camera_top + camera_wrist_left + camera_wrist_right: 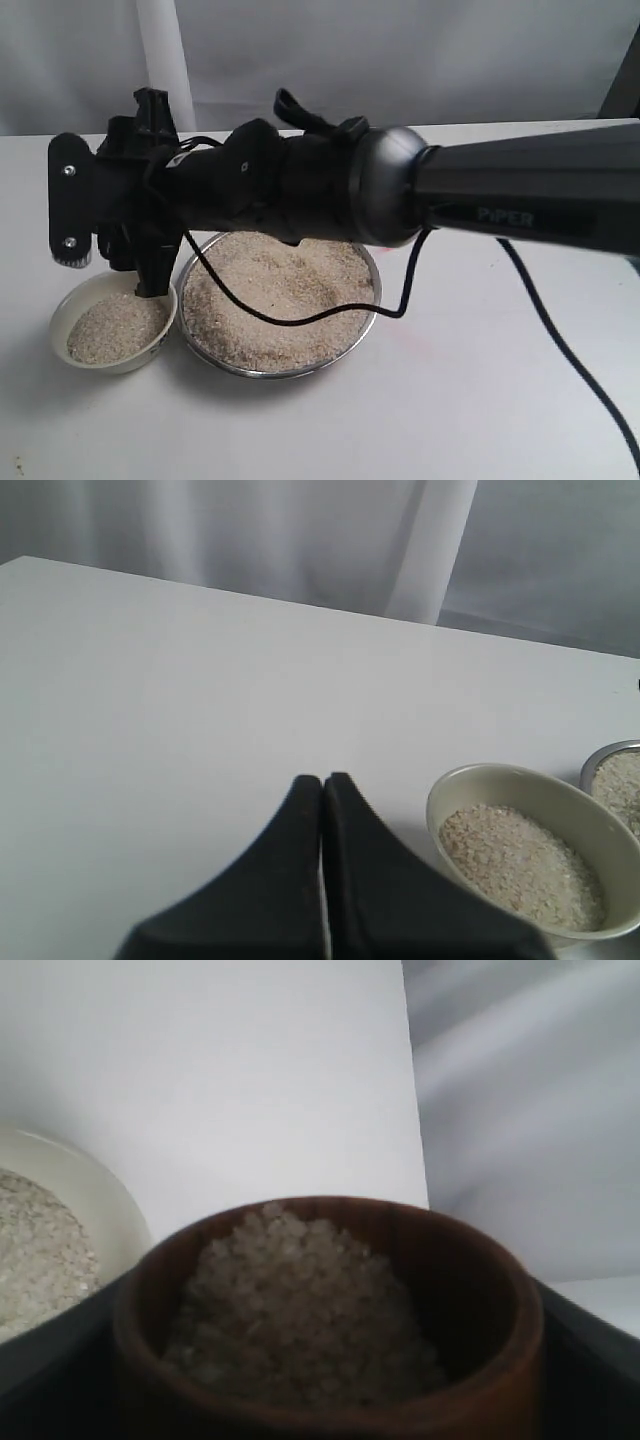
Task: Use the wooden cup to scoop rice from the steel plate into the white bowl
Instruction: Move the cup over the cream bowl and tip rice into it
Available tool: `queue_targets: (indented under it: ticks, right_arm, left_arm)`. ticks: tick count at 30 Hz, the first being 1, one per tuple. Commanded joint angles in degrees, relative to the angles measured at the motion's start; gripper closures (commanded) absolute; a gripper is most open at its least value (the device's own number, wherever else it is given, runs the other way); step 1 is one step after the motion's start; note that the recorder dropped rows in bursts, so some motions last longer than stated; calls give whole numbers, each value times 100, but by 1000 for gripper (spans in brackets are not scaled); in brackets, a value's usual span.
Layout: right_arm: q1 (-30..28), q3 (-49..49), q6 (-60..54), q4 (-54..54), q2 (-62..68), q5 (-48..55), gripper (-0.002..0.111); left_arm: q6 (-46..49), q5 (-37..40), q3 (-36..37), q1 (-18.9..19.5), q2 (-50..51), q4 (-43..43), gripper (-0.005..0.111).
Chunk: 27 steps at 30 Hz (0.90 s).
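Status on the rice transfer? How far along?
Done: the white bowl already holds a layer of rice. In hand: the right gripper holds the wooden cup, full of rice, near the bowl's rim, not yet tipped. Left: pour this load; the steel plate is heaped with rice, so more scoops look likely.

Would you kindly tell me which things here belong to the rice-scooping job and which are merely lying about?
Part of the job:
- wooden cup, full of rice, held in the right gripper
- steel plate, holding more rice
- white bowl, partly filled

Just there:
- left gripper, shut, over the bare table
- black cable hanging from the arm
- white curtain behind
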Motion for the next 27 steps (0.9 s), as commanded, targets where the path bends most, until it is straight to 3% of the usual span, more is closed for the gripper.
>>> queue_targets:
  ticks: [1,16,27]
  right_arm:
    - [201,-46,-91,-501,204,-697,108]
    - [421,-35,-1456,-909,772,-1519,108]
    - [421,-35,-1501,-1656,960,-1897,108]
  left_arm:
    - [-8,-36,-20,-27,-13,-33,107]
    - [-8,-36,-20,-27,-13,-33,107]
    - [-8,-36,-20,-27,-13,-33,107]
